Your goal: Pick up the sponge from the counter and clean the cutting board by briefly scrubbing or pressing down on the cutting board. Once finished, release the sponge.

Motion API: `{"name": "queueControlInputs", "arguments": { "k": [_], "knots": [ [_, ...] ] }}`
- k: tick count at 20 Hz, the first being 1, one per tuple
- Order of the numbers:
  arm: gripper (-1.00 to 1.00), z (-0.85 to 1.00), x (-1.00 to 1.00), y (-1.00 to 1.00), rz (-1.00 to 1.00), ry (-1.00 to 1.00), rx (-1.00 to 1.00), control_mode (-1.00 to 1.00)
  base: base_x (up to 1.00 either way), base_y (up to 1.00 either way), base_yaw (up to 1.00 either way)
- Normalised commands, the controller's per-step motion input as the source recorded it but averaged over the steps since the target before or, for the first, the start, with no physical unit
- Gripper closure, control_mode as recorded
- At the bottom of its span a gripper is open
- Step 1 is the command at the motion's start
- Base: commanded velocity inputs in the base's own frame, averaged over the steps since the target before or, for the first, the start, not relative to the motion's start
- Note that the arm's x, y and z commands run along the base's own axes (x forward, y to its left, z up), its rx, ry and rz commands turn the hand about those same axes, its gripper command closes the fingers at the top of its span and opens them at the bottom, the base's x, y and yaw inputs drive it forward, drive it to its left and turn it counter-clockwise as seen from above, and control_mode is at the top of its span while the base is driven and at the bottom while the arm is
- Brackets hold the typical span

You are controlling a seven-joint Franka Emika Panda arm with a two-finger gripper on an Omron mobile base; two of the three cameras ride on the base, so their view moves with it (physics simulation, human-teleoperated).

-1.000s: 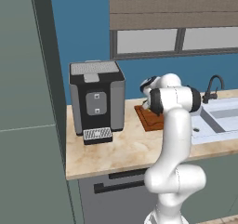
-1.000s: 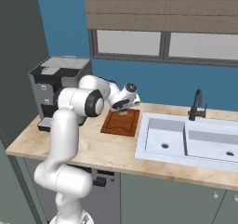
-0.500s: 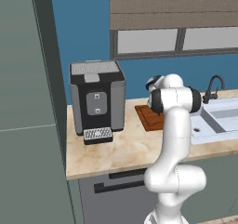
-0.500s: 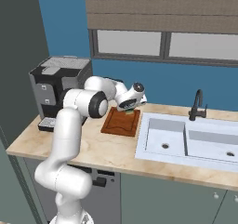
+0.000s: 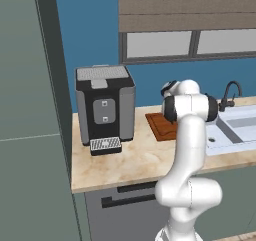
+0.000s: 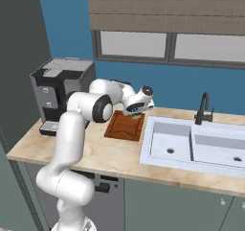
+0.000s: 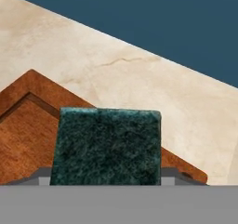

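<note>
The pincer (image 6: pixel 135 113) grips the sponge (image 7: pixel 107 146), green scrub face showing, above the far corner of the cutting board (image 6: pixel 125 126) lying on the tabletop (image 6: pixel 110 153) beside the sink (image 6: pixel 191 148).

Glossy white jointed robot arm (image 5: pixel 187 150) of rounded tubular segments, dark grey bands at joints, bulbous white elbow housings, round dark cap on wrist.
</note>
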Motion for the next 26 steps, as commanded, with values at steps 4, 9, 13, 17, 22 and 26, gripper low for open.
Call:
{"name": "queueControlInputs", "arguments": {
  "k": [4, 9, 13, 17, 22, 26],
  "knots": [
    [1.0, -0.6, -0.64, 0.14, 0.01, 0.03, 0.0, -1.0, 0.0, 0.0, 0.0],
    [1.0, -0.62, -0.69, 0.17, 0.01, 0.07, 0.0, -1.0, 0.0, 0.0, 0.0],
    [1.0, -0.58, -0.81, 0.06, 0.01, 0.1, 0.0, -1.0, 0.0, 0.0, 0.0],
    [1.0, -0.54, -0.97, 0.0, 0.02, 0.12, 0.0, -1.0, 0.0, 0.0, 0.0],
    [1.0, -0.48, -1.0, 0.0, 0.03, 0.12, 0.0, -1.0, 0.0, 0.0, 0.0],
    [1.0, -0.49, -1.0, 0.0, 0.04, 0.14, 0.0, -1.0, 0.0, 0.0, 0.0]
  ]
}}
